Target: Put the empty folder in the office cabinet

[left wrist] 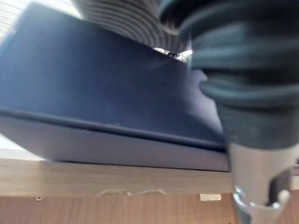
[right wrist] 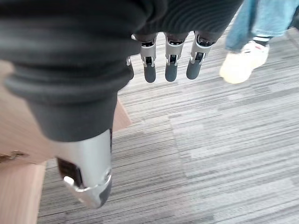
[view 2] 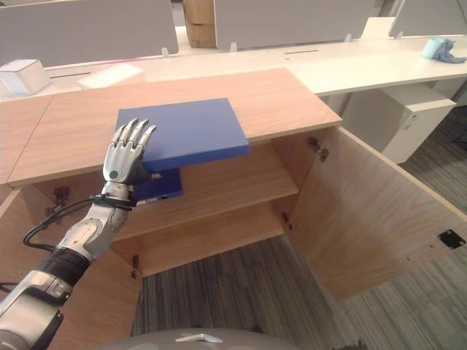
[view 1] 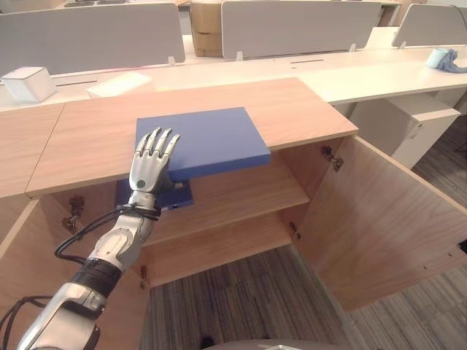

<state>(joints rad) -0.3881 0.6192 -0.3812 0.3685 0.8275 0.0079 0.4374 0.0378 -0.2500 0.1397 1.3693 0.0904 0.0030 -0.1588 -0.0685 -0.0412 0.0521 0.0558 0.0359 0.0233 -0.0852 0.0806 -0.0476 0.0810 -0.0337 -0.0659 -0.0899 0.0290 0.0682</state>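
— On top of the cabinet (view 1: 306,109) lies the blue folder (view 1: 208,138), its near edge overhanging the open front. Why there?

— Probably so it can be drawn off and slid onto a shelf (view 1: 241,191) below; both doors stand open.

— And the left hand (view 1: 151,166)?

— Fingers straight and spread, laid over the folder's near left corner; clasping nothing. The right hand (right wrist: 170,63) hangs relaxed above the carpet (right wrist: 224,154), empty.

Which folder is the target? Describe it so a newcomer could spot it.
Find the open wooden cabinet in front of the white desks. On its top lies a flat blue folder, overhanging the front edge, with the left robot hand laid on its near corner, fingers straight. A second blue item sits on the shelf below; the target is the larger one on top.
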